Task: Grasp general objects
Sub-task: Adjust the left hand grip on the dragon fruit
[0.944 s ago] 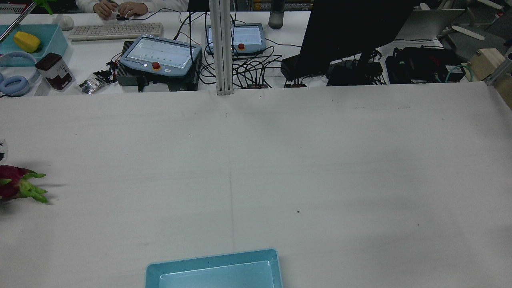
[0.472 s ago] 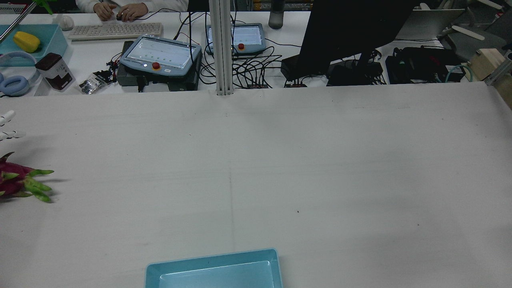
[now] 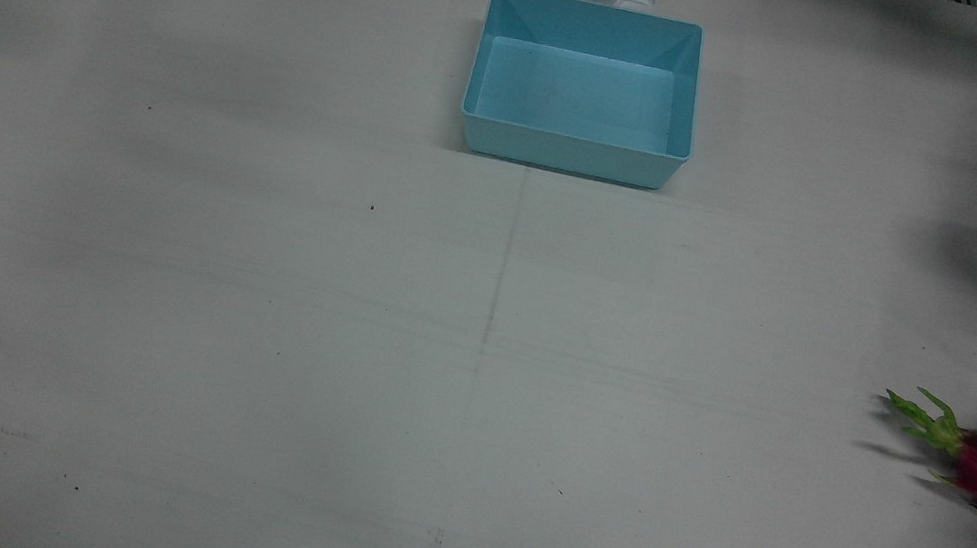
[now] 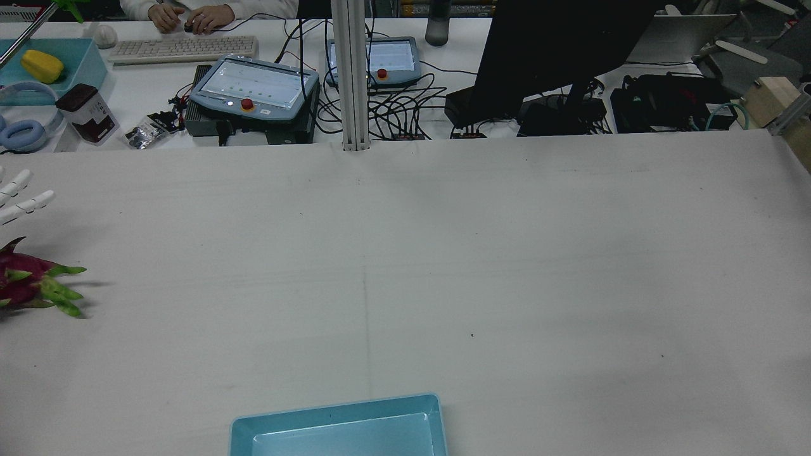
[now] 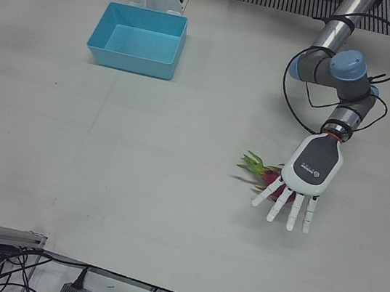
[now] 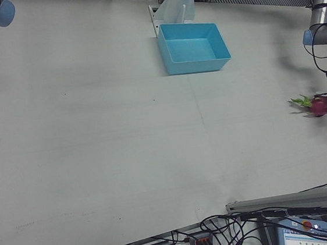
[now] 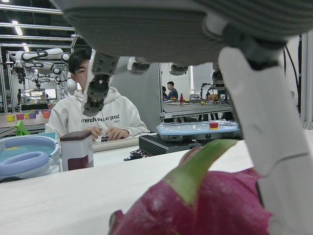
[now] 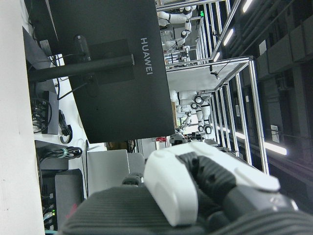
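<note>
My left hand (image 5: 299,184) hangs flat over the dragon fruit (image 5: 268,175) with its fingers (image 5: 291,212) spread wide and holding nothing, and the fruit lies on the tabletop (image 5: 138,182), far from the blue bin (image 5: 136,49).

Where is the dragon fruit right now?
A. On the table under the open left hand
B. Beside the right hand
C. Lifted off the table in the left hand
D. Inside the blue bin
A. The dragon fruit lies on the table, while the left hand hangs over it with fingers spread, not closed on it; the blue bin holds nothing.
</note>
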